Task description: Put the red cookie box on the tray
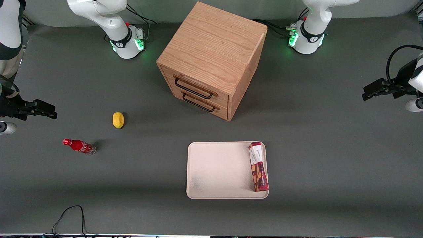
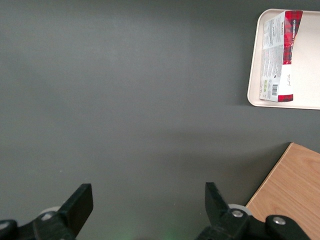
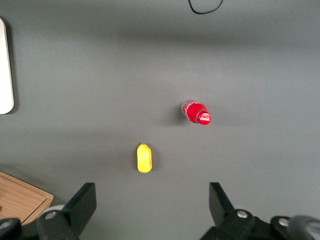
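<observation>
- Red soda bottle (image 1: 79,146) lies toward the parked arm's end of the table, with a yellow lemon (image 1: 118,120) at its 1 o'clock.
- Oak drawer cabinet (image 1: 211,59) sits at 12 o'clock of the tray (image 1: 218,172).
- Red cookie box (image 1: 258,166) lies flat in the tray, along its edge toward the working arm.
- Gripper (image 1: 368,92) hovers at the box's 2 o'clock, well apart, jaws spread and empty.

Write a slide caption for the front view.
Red cookie box lies on the tray; open gripper waits aside.
</observation>
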